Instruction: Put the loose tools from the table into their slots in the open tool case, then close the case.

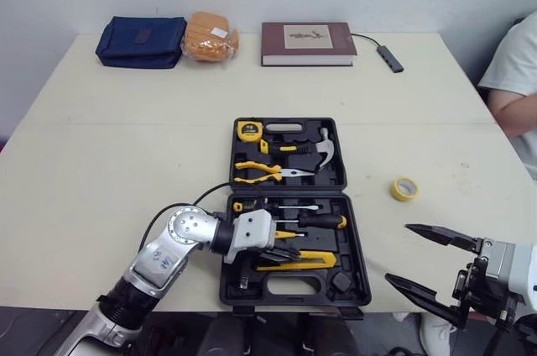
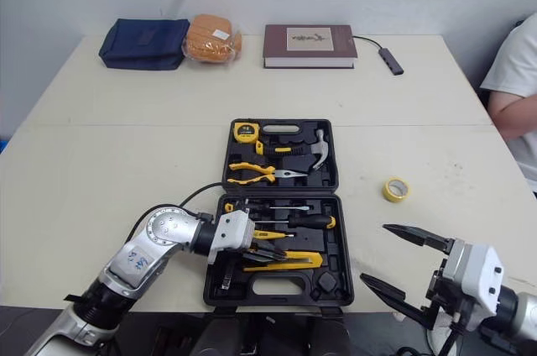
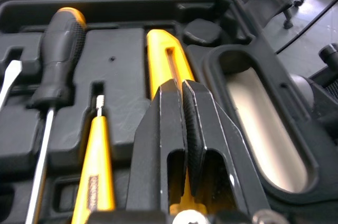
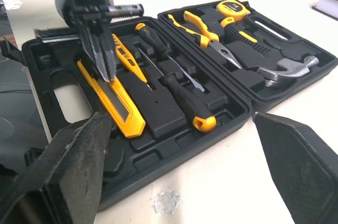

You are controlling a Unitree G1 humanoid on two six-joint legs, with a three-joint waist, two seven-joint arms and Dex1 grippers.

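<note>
"Yellow utility knife [image 4: 119, 105], where is it?"
"Near half of the tool case [image 4: 158, 121], lying along its moulded slot beside the handle cut-out. Left gripper [image 4: 108, 75] is on top of it, tips touching the yellow body."
"Gripping it?"
"No. Fingers pressed flat together, nothing between them. My read: closed on purpose, used as a blunt pusher to seat the knife in its recess. Can't tell if it's fully home."
"Right gripper [image 1: 398, 253]?"
"Spread wide, holding nothing, hovering off the near table edge just right of the case. Probably parked clear so it doesn't crowd the left arm, ready for the next pick."
"Anything loose?"
"Tape roll [image 1: 404, 189], flat on the table [image 1: 126, 163], right of the case and apart from it. It's nearest the right gripper, so that arm likely takes it. Can't tell whether the case has a slot for it."
"Rest of the case?"
"Screwdriver [image 1: 323, 221] beside the knife in the near half. Pliers [image 1: 260, 171], hammer [image 1: 323, 148] and tape measure [image 1: 249, 130] in the far half, all bedded. Both halves lie flat open, and closing is not yet started."
</note>
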